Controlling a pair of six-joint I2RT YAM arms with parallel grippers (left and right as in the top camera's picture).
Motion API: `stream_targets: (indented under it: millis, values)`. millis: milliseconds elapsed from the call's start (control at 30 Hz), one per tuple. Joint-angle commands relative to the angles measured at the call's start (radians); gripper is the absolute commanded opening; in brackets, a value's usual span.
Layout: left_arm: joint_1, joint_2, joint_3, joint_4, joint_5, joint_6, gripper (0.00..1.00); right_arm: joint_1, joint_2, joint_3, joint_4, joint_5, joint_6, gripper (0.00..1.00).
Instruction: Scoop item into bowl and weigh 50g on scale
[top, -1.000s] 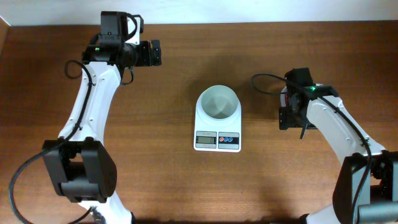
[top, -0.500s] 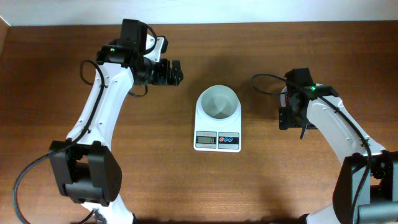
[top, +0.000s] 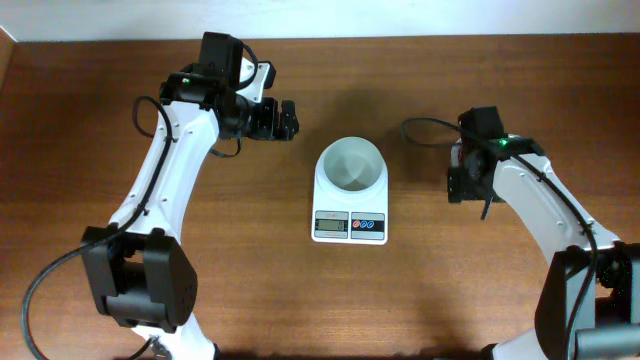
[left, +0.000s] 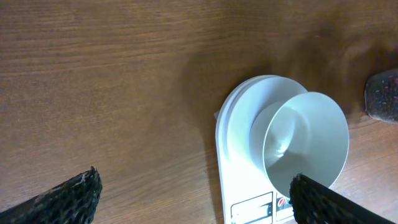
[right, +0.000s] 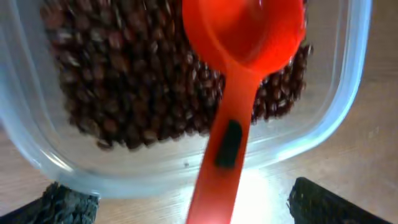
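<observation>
My right gripper (right: 199, 202) is spread wide over the clear container (right: 37, 155), gripping nothing. The beans (right: 124, 81) lie at twelve o'clock from it, under a red scoop (right: 242, 37) whose handle runs toward six. My left gripper (top: 289, 119) is also spread. The bowl (top: 351, 162), on the scale (top: 349, 226), sits at its four o'clock.

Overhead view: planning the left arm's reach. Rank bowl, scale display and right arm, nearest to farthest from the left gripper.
From the left gripper:
1. bowl, on the platform of the scale.
2. display, scale's front left.
3. right arm, far right side.
</observation>
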Motion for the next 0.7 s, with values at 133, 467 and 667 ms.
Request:
stream_targets:
  millis: [133,467,667]
  values:
    - [-0.002,-0.03,0.005,-0.02,0.007,0.016,0.99,-0.005,0.006,0.019,0.031,-0.19,0.009,0.99]
    - [-0.002,-0.03,0.005,-0.022,0.007,0.016,0.99,-0.295,-0.085,0.311,-0.267,-0.633,0.08,0.97]
    - [-0.002,-0.03,0.005,-0.014,0.006,0.016,0.99,-0.586,-0.078,0.076,-0.23,-1.158,-0.129,0.9]
